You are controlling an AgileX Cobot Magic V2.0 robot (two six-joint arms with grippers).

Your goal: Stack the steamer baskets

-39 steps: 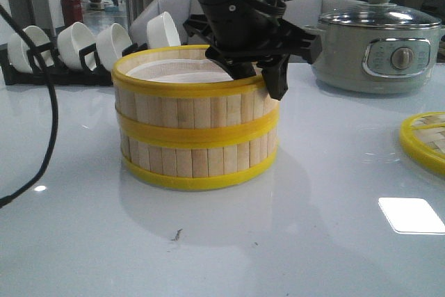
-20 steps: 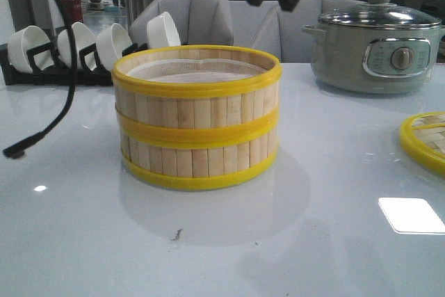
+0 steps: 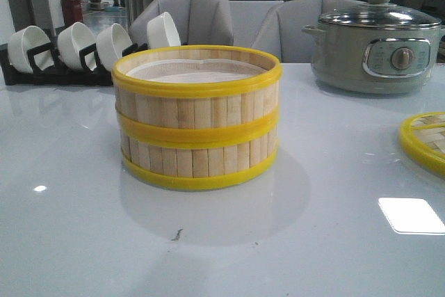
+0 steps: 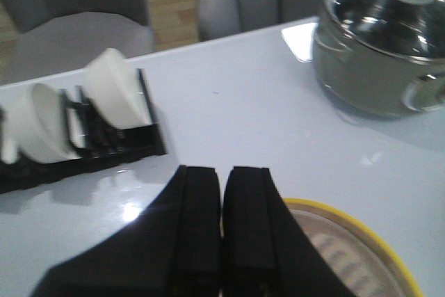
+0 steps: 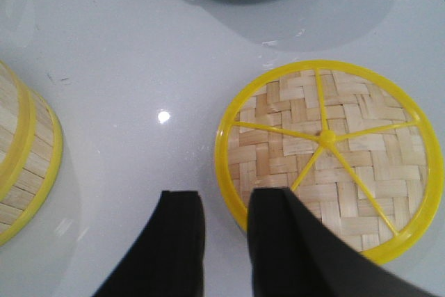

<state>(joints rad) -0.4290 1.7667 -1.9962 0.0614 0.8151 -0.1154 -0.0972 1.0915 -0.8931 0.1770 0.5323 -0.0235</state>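
Note:
Two steamer baskets stand stacked in the middle of the table, the upper basket (image 3: 197,102) squarely on the lower basket (image 3: 198,158). Neither gripper shows in the front view. In the left wrist view my left gripper (image 4: 222,175) is shut and empty, raised above the stack, with the upper basket's yellow rim (image 4: 368,238) showing beside the fingers. In the right wrist view my right gripper (image 5: 226,203) is open and empty over the near edge of the woven lid (image 5: 330,151). The stack's side (image 5: 21,165) shows at that view's edge.
The woven lid (image 3: 424,140) lies at the right edge of the table. A grey-green electric pot (image 3: 379,39) stands at the back right. A black rack of white bowls (image 3: 69,50) stands at the back left. Grey chairs stand behind the table.
My left arm has let go at the upper basket's rim, risen, and left the front view. The stack has not moved.

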